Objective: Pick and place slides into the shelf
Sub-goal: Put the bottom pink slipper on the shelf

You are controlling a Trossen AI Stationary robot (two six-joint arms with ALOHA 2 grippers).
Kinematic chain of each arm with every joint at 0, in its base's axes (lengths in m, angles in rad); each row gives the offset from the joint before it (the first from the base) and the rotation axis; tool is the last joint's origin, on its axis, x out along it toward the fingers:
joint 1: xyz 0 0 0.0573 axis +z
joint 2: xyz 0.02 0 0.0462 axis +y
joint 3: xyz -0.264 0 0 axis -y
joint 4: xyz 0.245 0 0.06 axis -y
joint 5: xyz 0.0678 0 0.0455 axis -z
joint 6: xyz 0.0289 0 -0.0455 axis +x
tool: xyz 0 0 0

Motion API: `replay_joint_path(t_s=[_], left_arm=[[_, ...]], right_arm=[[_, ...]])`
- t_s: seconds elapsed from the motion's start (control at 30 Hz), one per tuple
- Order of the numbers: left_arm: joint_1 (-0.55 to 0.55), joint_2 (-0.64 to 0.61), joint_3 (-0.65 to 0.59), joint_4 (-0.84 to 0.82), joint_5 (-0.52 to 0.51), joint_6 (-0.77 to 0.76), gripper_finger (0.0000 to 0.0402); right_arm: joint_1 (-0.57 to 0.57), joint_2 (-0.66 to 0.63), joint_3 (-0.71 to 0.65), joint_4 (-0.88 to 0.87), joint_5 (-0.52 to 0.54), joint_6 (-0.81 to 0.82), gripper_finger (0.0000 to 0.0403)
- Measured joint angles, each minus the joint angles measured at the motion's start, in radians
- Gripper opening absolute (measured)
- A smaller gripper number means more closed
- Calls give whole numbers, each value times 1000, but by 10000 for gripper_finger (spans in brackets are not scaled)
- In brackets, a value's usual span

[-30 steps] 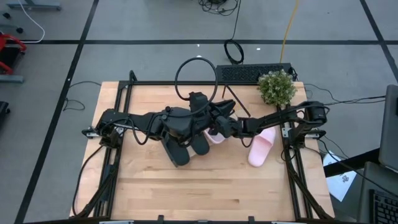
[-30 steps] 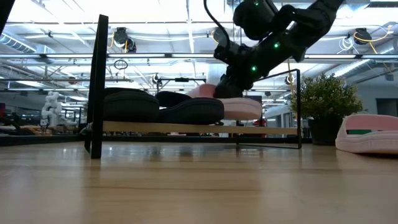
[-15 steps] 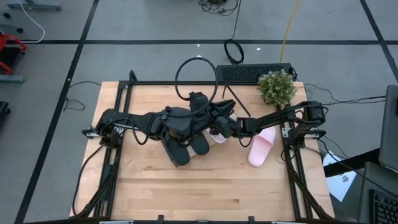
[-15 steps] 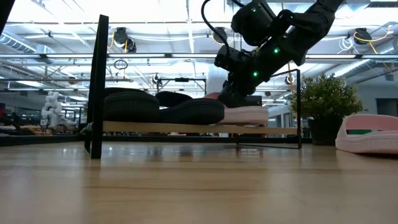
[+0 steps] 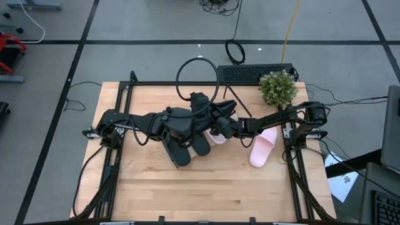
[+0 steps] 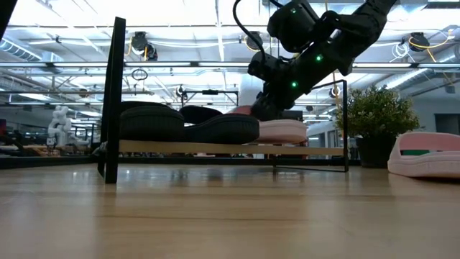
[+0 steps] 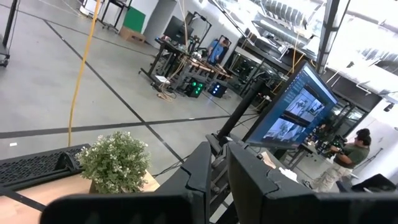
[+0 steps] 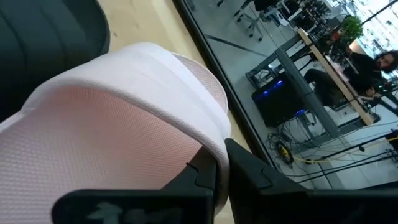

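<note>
Because the right gripper's fingers point(image 8: 208, 177) are pinched narrowly on the strap edge of a pale pink slide point(image 8: 124, 118), that thin lip looks like the sensible place to hold it: the strap seems soft and foamy, light, with a fine mesh grain that should resist slipping. The slide sits on the shelf point(image 6: 215, 148), at about three o'clock from the two black slides point(image 5: 184, 147) already resting there. It is matte, rounded and thick-soled. The left gripper point(image 7: 214, 168) hovers high up, behind and to the right of the black pair, fingers nearly together and apparently empty, though its wrist view looks out into the room. The second pink slide point(image 5: 263, 149) lies on the tabletop point(image 5: 206, 194) at three o'clock of the shelf, well apart.
</note>
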Motion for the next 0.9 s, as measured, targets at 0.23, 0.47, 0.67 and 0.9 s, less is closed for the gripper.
replay_joint_path(t_s=[0.23, 0.47, 0.67, 0.9], left_arm=[[0, 0, 0, 0, 0, 0, 47], [0, 0, 0, 2, 0, 0, 47], [0, 0, 0, 2, 0, -1, 47], [0, 0, 0, 2, 0, -3, 47]], right_arm=[[8, -1, 0, -2, -21, 18, 11], [13, -1, 0, -1, -69, 22, 11], [13, -1, 0, -1, -70, 20, 11], [13, -1, 0, -4, -71, 19, 11]])
